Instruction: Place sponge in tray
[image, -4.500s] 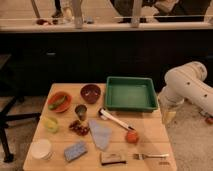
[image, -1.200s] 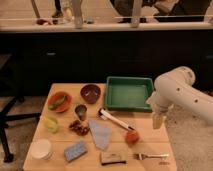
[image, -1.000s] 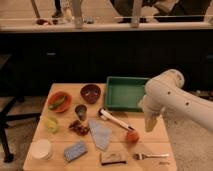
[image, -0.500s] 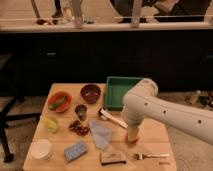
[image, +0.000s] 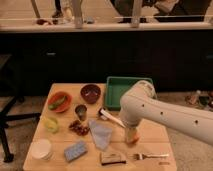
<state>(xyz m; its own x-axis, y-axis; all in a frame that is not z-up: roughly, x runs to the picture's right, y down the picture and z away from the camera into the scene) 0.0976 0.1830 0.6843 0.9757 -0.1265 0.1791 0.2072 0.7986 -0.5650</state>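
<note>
The white arm (image: 165, 117) has swung left across the desk (image: 150, 143) since the earlier frames and now hides the right part of the green tray (image: 116, 89). Its pincer (image: 131, 133) hangs low over the desk's front right area, just right of the pale cloth (image: 101, 134); whether it is wide or narrow cannot be told. The sponge (image: 75, 150) lies flat near the front edge, left of the cloth, well apart from both pincer and tray. A dark red bowl (image: 91, 93) stands just left of the tray.
</note>
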